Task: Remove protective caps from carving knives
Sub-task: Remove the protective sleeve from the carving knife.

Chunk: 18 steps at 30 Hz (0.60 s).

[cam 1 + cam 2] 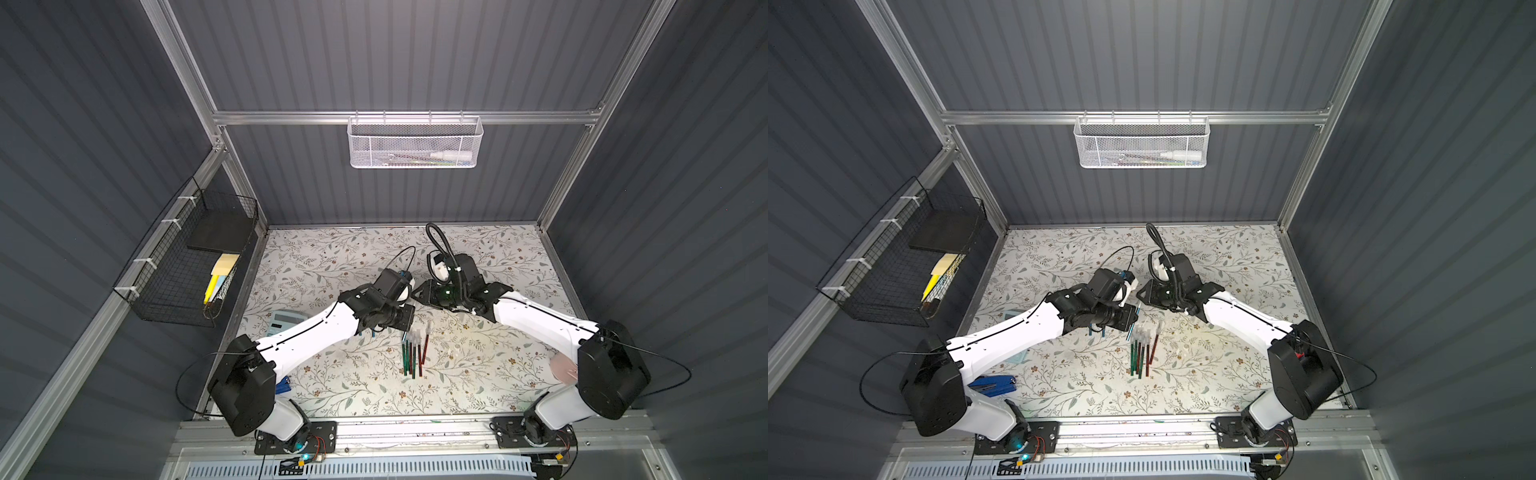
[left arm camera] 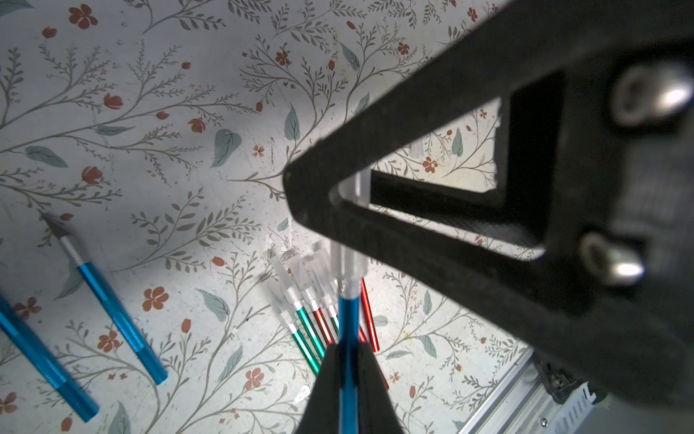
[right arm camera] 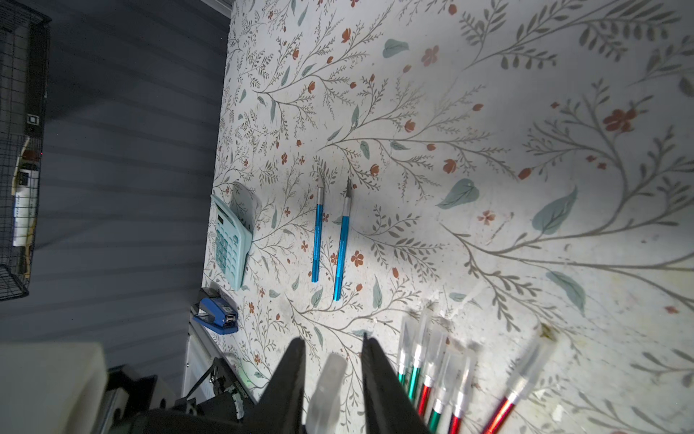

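Left wrist: left tool point(image 2: 349, 349) pinches knife point(image 2: 348, 319); right wrist: right tool point(image 3: 332, 340) spread round cap point(image 3: 326, 390).

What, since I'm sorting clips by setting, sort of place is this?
Probably a lab robot cell dressed as a craft desk: an aluminium frame, a left arm and right arm bolted at the front, and a floral tabletop holding a calculator and stapler.

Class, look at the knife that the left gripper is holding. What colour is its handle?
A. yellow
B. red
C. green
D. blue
D: in the left wrist view the left gripper is shut on a knife whose handle is shiny blue.
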Tool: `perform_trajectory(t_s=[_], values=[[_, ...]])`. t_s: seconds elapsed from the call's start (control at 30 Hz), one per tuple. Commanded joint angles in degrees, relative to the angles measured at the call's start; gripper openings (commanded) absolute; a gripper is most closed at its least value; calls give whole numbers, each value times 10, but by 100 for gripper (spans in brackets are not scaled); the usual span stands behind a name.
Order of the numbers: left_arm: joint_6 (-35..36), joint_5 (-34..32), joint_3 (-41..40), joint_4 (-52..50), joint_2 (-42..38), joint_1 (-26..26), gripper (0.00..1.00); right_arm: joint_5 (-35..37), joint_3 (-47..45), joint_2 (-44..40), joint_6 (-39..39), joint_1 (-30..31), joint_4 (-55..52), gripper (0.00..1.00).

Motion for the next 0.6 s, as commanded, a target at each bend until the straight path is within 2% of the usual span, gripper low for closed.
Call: perform_trajectory(t_s=[0.0,0.23,0.3,0.57], values=[[3,0,16,-1,-2,-4,0,6,12,4,1,4,8,23],[-4,9,18,-6,6,-3,0,25,19,-4,-7,4,0,5],[-7,11,12,-4,6,-4,0,53,26,-7,-13,3,-8,1],[-18,12,-12,12,-9,-4,0,75,43,-14,-19,0,-23,0]])
